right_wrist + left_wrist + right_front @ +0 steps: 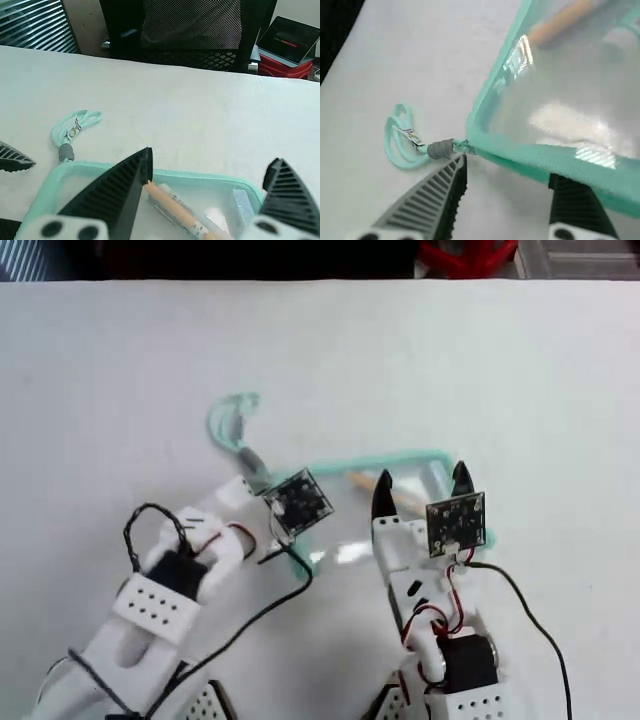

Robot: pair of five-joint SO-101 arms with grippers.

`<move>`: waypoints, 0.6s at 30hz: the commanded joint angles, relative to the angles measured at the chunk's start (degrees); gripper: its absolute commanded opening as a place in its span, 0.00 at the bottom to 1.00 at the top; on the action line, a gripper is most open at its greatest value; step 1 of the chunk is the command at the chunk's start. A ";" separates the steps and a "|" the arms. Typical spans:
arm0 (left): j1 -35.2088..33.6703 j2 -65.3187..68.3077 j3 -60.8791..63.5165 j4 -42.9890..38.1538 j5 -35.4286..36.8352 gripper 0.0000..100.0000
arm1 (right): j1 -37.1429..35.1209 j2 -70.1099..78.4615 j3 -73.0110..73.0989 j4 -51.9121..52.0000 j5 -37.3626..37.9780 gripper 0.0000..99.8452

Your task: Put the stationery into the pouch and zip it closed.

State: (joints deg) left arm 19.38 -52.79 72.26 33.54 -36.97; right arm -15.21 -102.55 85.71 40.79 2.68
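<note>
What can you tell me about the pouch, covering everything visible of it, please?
The pouch is a flat, clear plastic case with a mint-green fabric border, lying on the white table. A mint cord loop with a grey toggle trails from one corner. Inside lie an orange-tan pen and a pale item too blurred to name. The left gripper stands with open jaws either side of that corner's edge; the right gripper hangs open above it. Whether the zip is closed cannot be told.

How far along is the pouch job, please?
Done: an orange pen lies inside the pouch. In hand: the open left hand straddles the pouch's corner beside the grey zip pull; the open right hand hovers over the pouch. Left: I cannot tell whether it is zipped shut.
</note>
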 commanded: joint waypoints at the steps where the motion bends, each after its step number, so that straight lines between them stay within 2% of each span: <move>1: 2.15 -3.56 -1.67 -4.48 5.01 0.27 | 1.36 -0.57 -2.64 -1.36 -0.35 0.35; 5: 3.65 -3.65 -3.08 -8.00 9.58 0.27 | 5.05 -0.66 -5.19 -0.66 0.44 0.35; 9: 6.64 -3.65 -4.84 -10.20 12.48 0.27 | 9.10 -0.40 -15.12 9.27 12.75 0.35; 13: 8.40 -3.65 -7.56 -10.55 13.01 0.27 | -0.31 -0.40 -20.04 24.48 29.54 0.35; 15: 8.31 -3.56 -8.79 -10.55 13.01 0.27 | -4.26 -0.48 -22.15 32.13 33.23 0.35; 18: 8.04 -3.56 -9.76 -10.55 12.92 0.27 | -5.23 -0.48 -26.64 42.51 36.66 0.35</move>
State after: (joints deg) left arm 26.77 -54.55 66.64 24.57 -24.75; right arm -18.90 -103.16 64.35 74.11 35.21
